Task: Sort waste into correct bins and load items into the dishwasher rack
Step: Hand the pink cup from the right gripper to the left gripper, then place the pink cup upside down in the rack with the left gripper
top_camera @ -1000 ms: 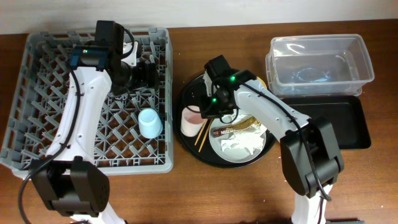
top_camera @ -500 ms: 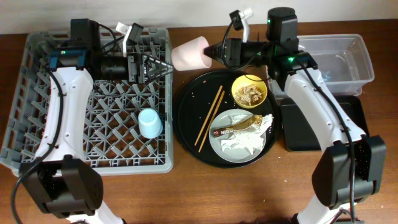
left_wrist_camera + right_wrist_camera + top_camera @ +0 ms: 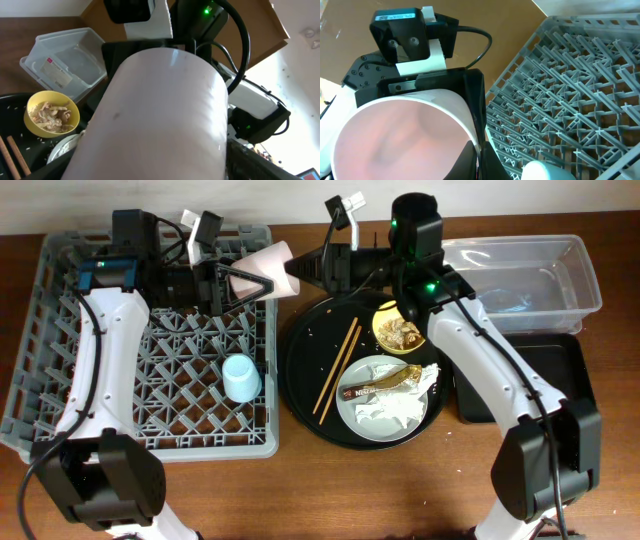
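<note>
1. Back edge, mid: left gripper (image 3: 268, 283) & right gripper (image 3: 296, 272) meet on pink cup (image 3: 258, 262) over rack's (image 3: 150, 448) back-right corner; blocked.
2. Rack's left & front cells open; blue cup (image 3: 241, 377) nr its right side.
3. Front edge: bare wood.
4. Round tray (image 3: 300, 380), ctr: chopsticks (image 3: 338, 370), bowl (image 3: 401, 328), plate (image 3: 346, 406) crowd it.
5. Right edge: tub (image 3: 590, 280) behind black tray (image 3: 545, 380).

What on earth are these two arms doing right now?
The right gripper holds a pale-pink cup out at the edge of the grey dishwasher rack, where the left gripper meets it, jaws spread around the cup: it looks like a handover. A light-blue cup sits in the rack. Chopsticks, a yellow bowl of scraps and a plate with napkin and wrapper lie on the round black tray.
</note>
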